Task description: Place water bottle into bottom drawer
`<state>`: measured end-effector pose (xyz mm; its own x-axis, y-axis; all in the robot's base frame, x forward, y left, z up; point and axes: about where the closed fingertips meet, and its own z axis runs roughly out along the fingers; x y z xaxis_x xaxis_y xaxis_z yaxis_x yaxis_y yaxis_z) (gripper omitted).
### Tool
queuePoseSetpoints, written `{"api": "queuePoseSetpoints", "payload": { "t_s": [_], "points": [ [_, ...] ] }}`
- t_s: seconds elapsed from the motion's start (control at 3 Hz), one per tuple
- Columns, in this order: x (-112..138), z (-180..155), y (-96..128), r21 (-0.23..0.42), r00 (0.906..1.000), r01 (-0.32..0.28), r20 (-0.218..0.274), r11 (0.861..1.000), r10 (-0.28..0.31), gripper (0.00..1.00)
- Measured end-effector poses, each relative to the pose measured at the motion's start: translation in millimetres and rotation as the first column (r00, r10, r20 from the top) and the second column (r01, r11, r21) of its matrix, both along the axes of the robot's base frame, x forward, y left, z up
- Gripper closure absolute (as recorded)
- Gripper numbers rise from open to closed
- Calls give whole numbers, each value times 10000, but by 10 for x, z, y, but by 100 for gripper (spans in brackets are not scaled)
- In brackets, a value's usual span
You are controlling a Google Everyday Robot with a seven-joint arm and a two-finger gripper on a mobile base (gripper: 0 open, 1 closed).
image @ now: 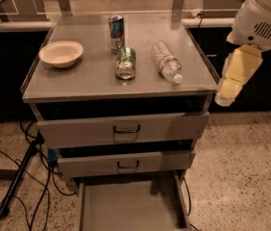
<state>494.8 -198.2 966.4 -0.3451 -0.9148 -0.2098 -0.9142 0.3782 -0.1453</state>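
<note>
Your hand [227, 88] hangs beside the desk [87, 78], clenched or released you cannot tell; the water bottle [165, 61] lies to its left, the bottom drawer [126, 208] open below-left, ready for it.

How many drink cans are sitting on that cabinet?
2. The blue can stands upright at the back of the cabinet top; the green can lies on its side just in front of it, left of the bottle. The tool hangs beyond the right edge.
</note>
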Motion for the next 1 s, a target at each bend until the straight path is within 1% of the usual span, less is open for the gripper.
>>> {"api": "queuePoseSetpoints", "payload": {
  "t_s": [0.33, 0.67, 1.0],
  "points": [
    [158, -79, 109, 621, 9993, 184, -344, 9979, -163, 0],
    [342, -184, 204, 1292, 9953, 292, -951, 9912, -170, 0],
    [480, -200, 301, 1430, 9969, 377, -734, 9890, -274, 0]
  ]
}}
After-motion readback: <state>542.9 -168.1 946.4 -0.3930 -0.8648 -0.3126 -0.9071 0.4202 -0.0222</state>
